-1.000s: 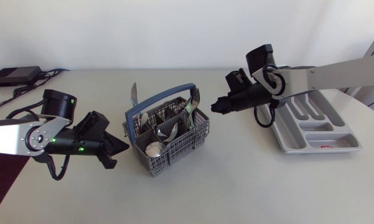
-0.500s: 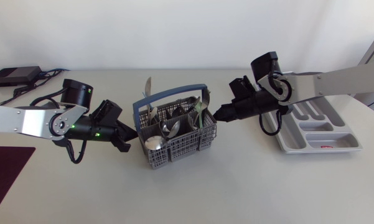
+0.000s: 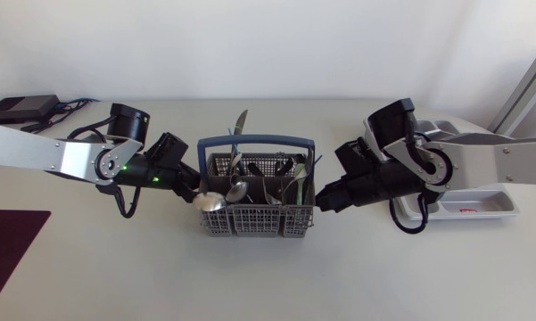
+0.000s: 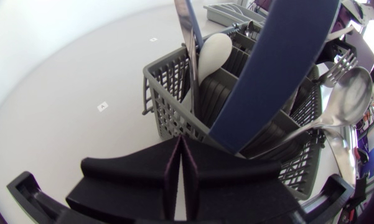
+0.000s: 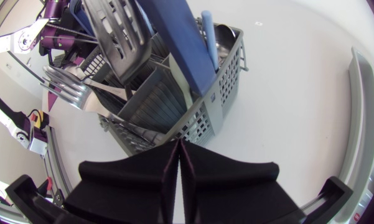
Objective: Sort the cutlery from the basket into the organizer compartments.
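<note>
The grey wire basket (image 3: 259,212) with a blue handle (image 3: 257,141) stands mid-table, holding spoons, forks and a knife (image 3: 239,125). My left gripper (image 3: 196,193) is shut and empty, its tip against the basket's left wall. My right gripper (image 3: 324,201) is also shut and empty, its tip at the basket's right wall. In the left wrist view the shut gripper (image 4: 182,157) meets the basket (image 4: 168,112), with a steel spoon (image 4: 351,90) sticking out beside the handle (image 4: 280,62). In the right wrist view the shut gripper (image 5: 178,157) meets the basket's corner (image 5: 202,121). The grey organizer (image 3: 486,203) lies at the right, mostly behind my right arm.
A black box with cables (image 3: 22,107) sits at the back left. A dark red mat (image 3: 9,236) covers the front left corner. The organizer's rim (image 5: 367,106) runs beside my right gripper.
Both arms have closed in on the basket from either side. The basket has shifted right and turned square to the table's front edge.
</note>
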Controlling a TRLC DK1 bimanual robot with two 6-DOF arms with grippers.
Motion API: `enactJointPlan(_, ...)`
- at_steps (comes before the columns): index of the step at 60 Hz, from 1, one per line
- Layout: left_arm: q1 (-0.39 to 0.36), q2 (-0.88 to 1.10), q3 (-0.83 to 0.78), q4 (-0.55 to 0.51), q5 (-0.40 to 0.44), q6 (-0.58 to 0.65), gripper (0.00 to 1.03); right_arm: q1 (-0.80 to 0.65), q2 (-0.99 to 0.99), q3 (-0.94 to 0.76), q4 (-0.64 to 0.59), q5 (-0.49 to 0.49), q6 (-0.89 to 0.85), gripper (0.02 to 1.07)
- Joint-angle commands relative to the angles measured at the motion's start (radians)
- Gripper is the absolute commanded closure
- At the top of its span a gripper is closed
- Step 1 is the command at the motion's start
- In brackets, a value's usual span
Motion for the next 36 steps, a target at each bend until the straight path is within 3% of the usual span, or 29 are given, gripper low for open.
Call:
enactJointPlan(1, -0.014, 0.01, 0.0, 0.002, 0.027, -0.004, 0.96, 0.019, -0.012, -0.022, 0.024, 0.027, 0.013, 0.98)
enactJointPlan(6, 0.009, -0.03, -0.027, 0.002, 0.027, 0.019, 0.86, 0.019, -0.036, -0.03, 0.03, 0.064, 0.011, 0.96)
enactJointPlan(16, 0.081, -0.153, -0.09, -0.007, 0.023, 0.066, 0.62, 0.019, -0.099, -0.065, 0.03, 0.111, -0.013, 0.71)
enactJointPlan(26, 0.127, -0.366, -0.198, -0.021, 0.023, 0.143, 0.49, 0.019, -0.177, -0.094, 0.018, 0.131, -0.041, 0.55)
enactJointPlan(36, 0.099, -0.622, -0.351, -0.041, -0.016, 0.241, 0.4, 0.023, -0.248, -0.111, -0.023, 0.131, -0.062, 0.51)
